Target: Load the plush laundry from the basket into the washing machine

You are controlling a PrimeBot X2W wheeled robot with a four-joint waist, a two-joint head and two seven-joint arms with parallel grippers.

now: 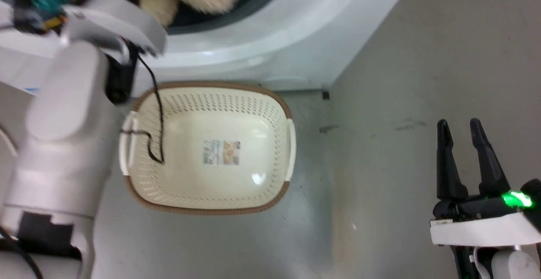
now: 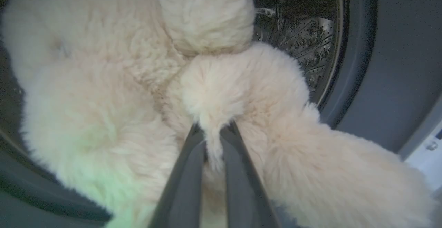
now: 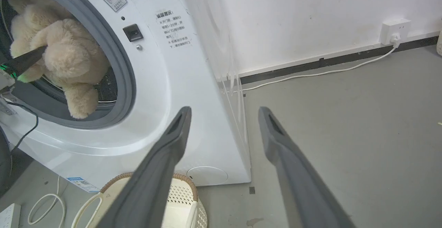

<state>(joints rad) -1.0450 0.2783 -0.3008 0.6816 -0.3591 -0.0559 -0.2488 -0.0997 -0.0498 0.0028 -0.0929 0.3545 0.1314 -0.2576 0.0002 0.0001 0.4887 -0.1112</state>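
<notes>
The left pincer [image 2: 212, 129] clamps the plush laundry [image 2: 103, 83] by its fur to feed it into the washing machine [image 3: 179, 83], one limb draped over the door seal [image 3: 128, 83] above the basket [image 1: 211, 85]; the right pincer [image 1: 458, 122] waits, fingers apart

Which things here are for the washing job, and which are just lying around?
For the job: big white front-loading washing machine; fluffy beige-cream plush toy in its opening; small oval cream plastic basket with brown rim; left gripper, jaws shut on the toy's fur.
Just lying about: white wall socket; white cable along the floor; white power strip on the floor.
</notes>
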